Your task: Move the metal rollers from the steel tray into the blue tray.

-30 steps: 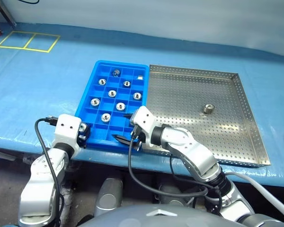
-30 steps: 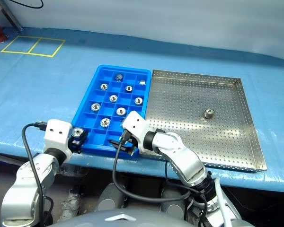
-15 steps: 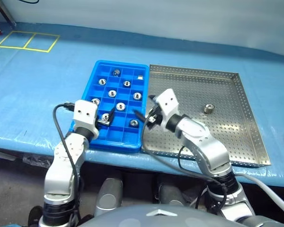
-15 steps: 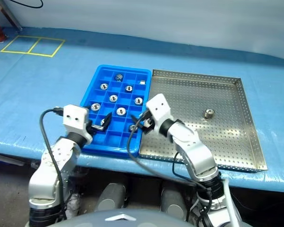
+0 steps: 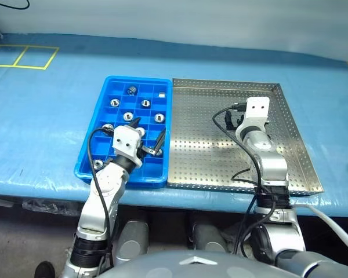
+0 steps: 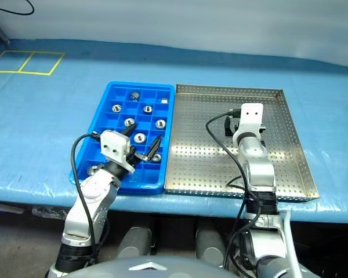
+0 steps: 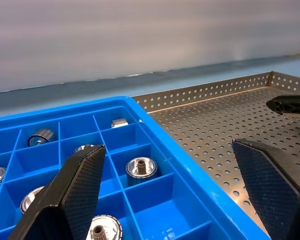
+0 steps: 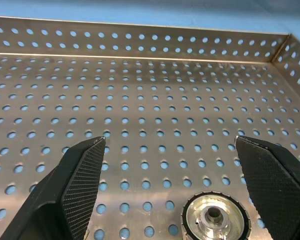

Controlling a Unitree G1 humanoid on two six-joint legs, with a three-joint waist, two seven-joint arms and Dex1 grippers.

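Your right gripper (image 8: 167, 185) hangs with its fingers spread wide over the steel tray (image 5: 220, 156), and one metal roller (image 8: 212, 216) lies on the perforated floor between its fingertips, not gripped. Your left gripper (image 7: 175, 200) is also wide open and empty, hovering over the near right corner of the blue tray (image 5: 87, 159). The other metal rollers (image 5: 159, 117) sit in that tray's compartments, one to a cell.

My right claw (image 8: 165, 185) swung off the bright blue compartmented plastic tray (image 5: 87, 156) over the perforated steel tray (image 5: 290, 168), now by its last shiny metal roller (image 8: 213, 216). Left claw (image 5: 148, 136) opened, moved over blue tray's compartments.
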